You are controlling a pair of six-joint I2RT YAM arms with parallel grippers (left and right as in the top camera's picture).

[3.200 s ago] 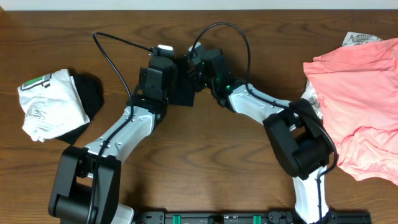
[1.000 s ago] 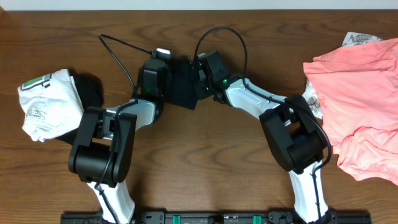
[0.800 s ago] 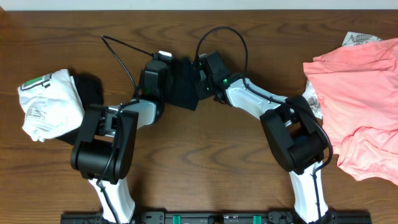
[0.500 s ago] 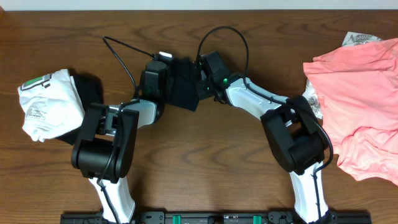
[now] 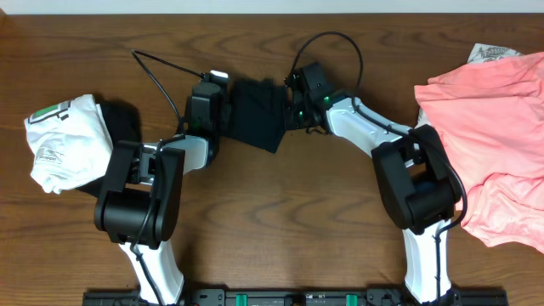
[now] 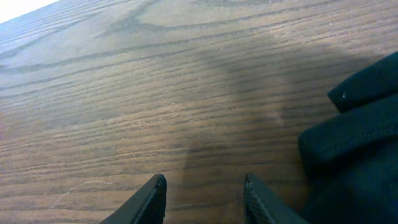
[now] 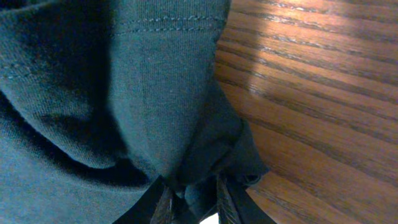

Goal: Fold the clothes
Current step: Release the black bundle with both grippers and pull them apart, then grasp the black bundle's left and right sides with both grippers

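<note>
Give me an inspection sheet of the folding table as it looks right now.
Surface: wooden table, dark grain, no spills seen.
Job's things: black shirt bunched at centre; salmon-pink garments heaped at the right edge; white garment with green print lying on a second black garment at left.
Clutter: nothing seen.
End effectors: left end effector open over bare wood beside the shirt; right end effector shut on the black shirt.
Cables: black cables loop above both wrists.
Surroundings: pale strip beyond the far edge.

light even | glare on table [image 7: 323, 37] in right wrist view | shadows soft
</note>
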